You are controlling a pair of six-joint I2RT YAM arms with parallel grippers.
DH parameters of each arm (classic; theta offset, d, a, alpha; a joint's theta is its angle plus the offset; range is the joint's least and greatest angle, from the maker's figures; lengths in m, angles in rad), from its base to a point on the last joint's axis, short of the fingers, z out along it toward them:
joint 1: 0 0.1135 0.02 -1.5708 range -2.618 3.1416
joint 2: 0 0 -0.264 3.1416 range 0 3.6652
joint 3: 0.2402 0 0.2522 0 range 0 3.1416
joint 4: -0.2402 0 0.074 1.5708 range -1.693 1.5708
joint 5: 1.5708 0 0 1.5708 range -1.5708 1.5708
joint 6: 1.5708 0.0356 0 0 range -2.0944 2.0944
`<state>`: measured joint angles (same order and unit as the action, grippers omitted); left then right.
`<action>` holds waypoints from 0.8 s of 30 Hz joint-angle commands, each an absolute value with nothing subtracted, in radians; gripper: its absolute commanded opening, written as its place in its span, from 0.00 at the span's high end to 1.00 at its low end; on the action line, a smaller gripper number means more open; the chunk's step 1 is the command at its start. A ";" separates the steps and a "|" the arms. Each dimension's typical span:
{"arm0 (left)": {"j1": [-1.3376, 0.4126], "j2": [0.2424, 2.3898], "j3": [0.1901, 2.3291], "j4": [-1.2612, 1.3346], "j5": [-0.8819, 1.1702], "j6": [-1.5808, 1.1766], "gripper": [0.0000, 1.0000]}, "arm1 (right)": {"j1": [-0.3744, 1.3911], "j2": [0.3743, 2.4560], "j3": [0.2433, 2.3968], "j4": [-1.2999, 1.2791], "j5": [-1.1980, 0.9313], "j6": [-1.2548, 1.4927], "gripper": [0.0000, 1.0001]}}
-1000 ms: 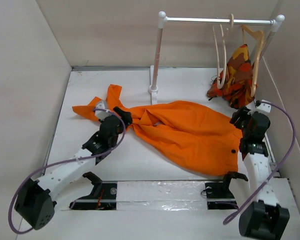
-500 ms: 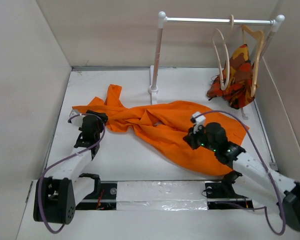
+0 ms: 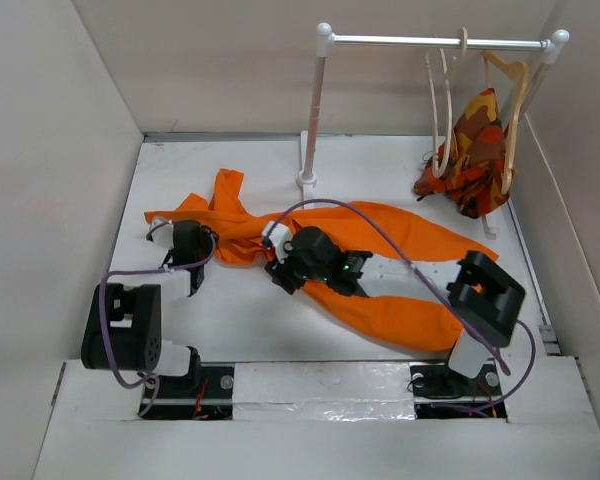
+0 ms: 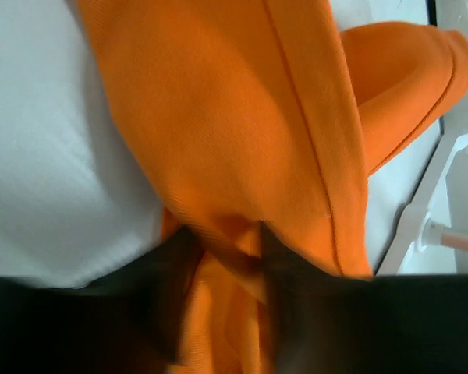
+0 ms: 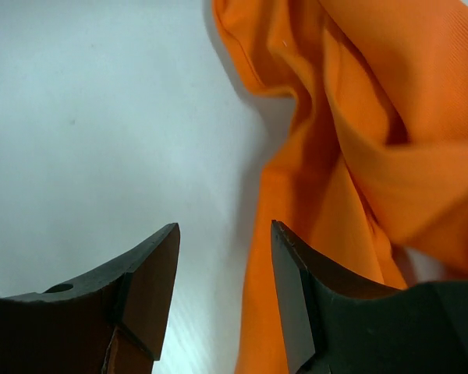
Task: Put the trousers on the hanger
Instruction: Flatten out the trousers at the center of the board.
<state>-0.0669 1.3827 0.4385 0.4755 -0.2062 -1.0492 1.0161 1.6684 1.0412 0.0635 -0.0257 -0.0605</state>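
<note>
- The trousers [image 3: 380, 232] lie flat and rumpled across the middle of the tabletop [image 3: 230, 320], running from 9 o'clock to 4 o'clock, with one leg end kinked toward 11 o'clock.
- The left tool [image 3: 192, 235] is at their 9 o'clock end. The wrist view shows it [image 4: 222, 241] part open, with a finger on either side of a fold of the cloth. That view is blurred, and no firm pinch can be made out.
- The left arm is folded tightly back on itself above its base at 8 o'clock.
- The right tool [image 3: 278, 268] is near the centre, at the trousers' near edge. It [image 5: 225, 269] is open and holds nothing, with white tabletop between its fingers and cloth beside the right one.
- The right arm rises from its base at 5 o'clock, bends at 4 o'clock and stretches low across the trousers.
- The hanger [image 3: 430, 105] hangs on the rail [image 3: 430, 42] at 1 o'clock, well apart from the trousers.
- Beside it, a wooden hanger [image 3: 515, 75] carries a patterned garment [image 3: 475, 150].
</note>
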 commanded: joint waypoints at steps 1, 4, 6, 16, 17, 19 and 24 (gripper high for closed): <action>-0.051 1.419 0.488 0.572 -0.206 -1.068 0.79 | 1.032 1.779 1.169 0.113 -0.050 -0.142 0.44; -0.041 1.434 0.503 0.597 -0.215 -1.062 1.00 | 1.042 1.899 1.279 0.123 -0.048 -0.182 0.44; -0.041 1.427 0.528 0.565 -0.228 -1.060 1.00 | 1.042 1.972 1.359 0.112 -0.020 -0.195 0.44; -0.041 1.237 0.537 0.545 -0.302 -1.059 1.00 | 1.000 2.244 1.604 0.075 0.037 -0.238 0.30; -0.041 1.211 0.546 0.542 -0.310 -1.045 1.00 | 1.000 2.253 1.611 0.077 0.054 -0.226 0.30; -0.072 1.190 0.589 0.508 -0.339 -1.029 1.00 | 1.000 2.266 1.608 0.112 0.098 -0.192 0.34; -0.091 1.143 0.658 0.472 -0.368 -0.993 1.00 | 1.000 2.283 1.588 0.198 0.159 -0.123 0.80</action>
